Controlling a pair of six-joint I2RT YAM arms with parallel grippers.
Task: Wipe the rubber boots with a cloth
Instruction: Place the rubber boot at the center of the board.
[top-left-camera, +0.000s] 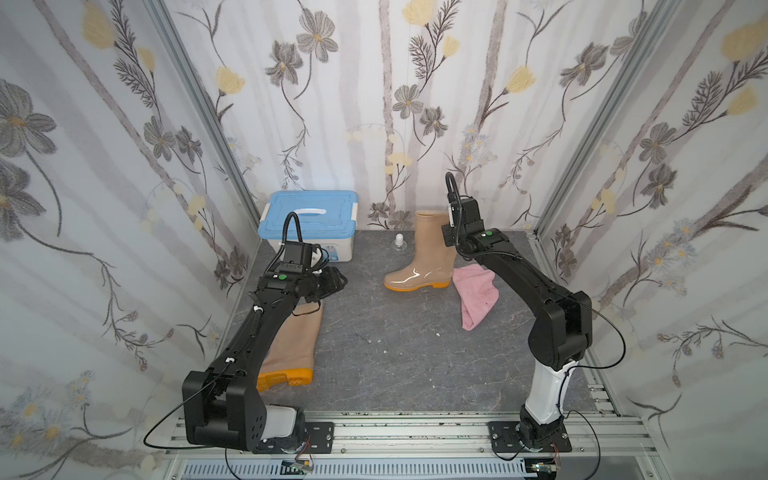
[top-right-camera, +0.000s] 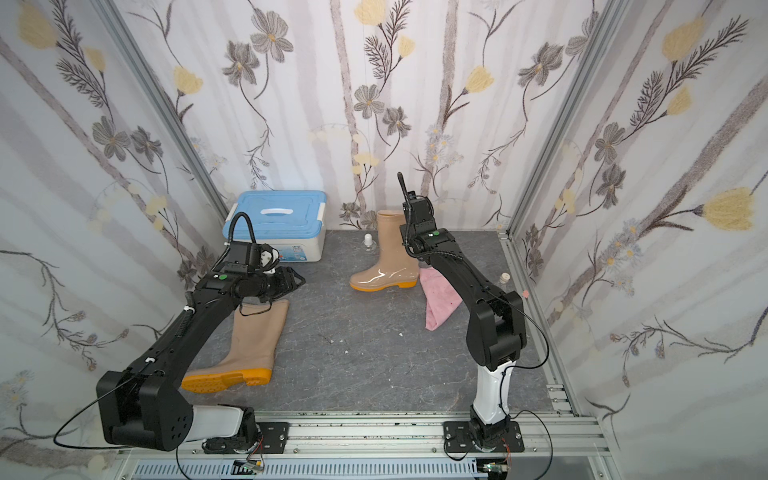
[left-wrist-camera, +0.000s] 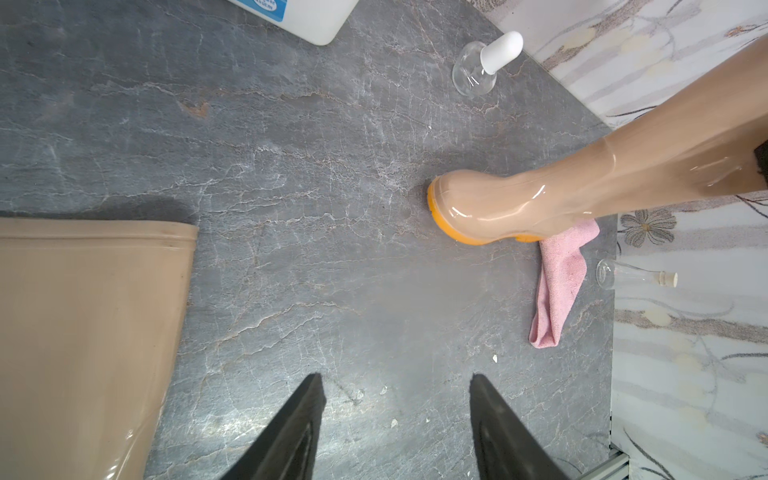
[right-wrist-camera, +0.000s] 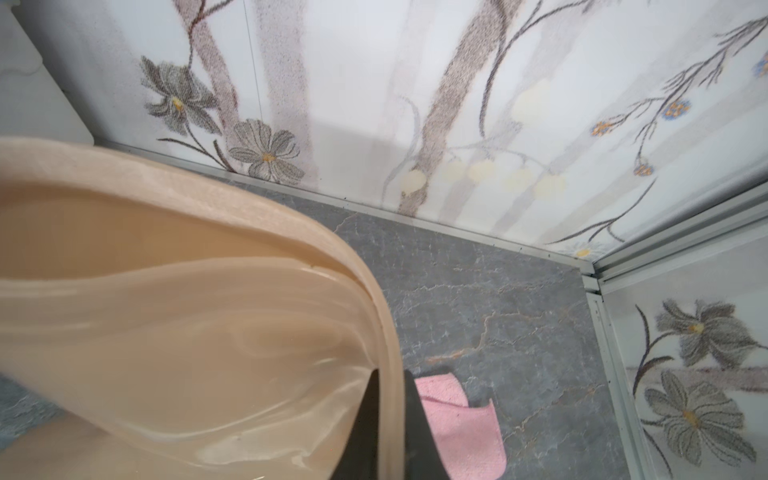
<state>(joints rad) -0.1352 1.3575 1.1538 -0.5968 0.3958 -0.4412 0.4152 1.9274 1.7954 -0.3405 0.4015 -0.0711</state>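
The right gripper (right-wrist-camera: 390, 415) is closed on the top rim of the upright boot (top-left-camera: 428, 253). One finger is inside the shaft and one outside, so the thin rubber wall is pinched between them. This grip appears intended to steady the boot: a tall, flexible shaft on a narrow orange sole is likely to tip or slide under sideways wiping pressure unless it is anchored at the top. The upright boot stands near the back wall with its toe pointing toward the robot's left, and its glossy near side is fully exposed. The cloth (top-left-camera: 476, 297) lies crumpled on the table (top-left-camera: 395, 353) against the boot's heel, on the robot's right — neither arm holds it. The left gripper (left-wrist-camera: 397, 378) is about half open and empty. It hovers above the table just past the open end of the lying boot (top-right-camera: 253, 340), which rests on its side on the robot's left with its sole toward the robot. With the right arm occupied at the rim, the free left gripper is the probable one to collect the cloth — a reach across the table past the upright boot's toe. A blue-lidded box (top-left-camera: 309, 216) and a stoppered glass flask (left-wrist-camera: 486, 62) stand at the back, to the side of that path.
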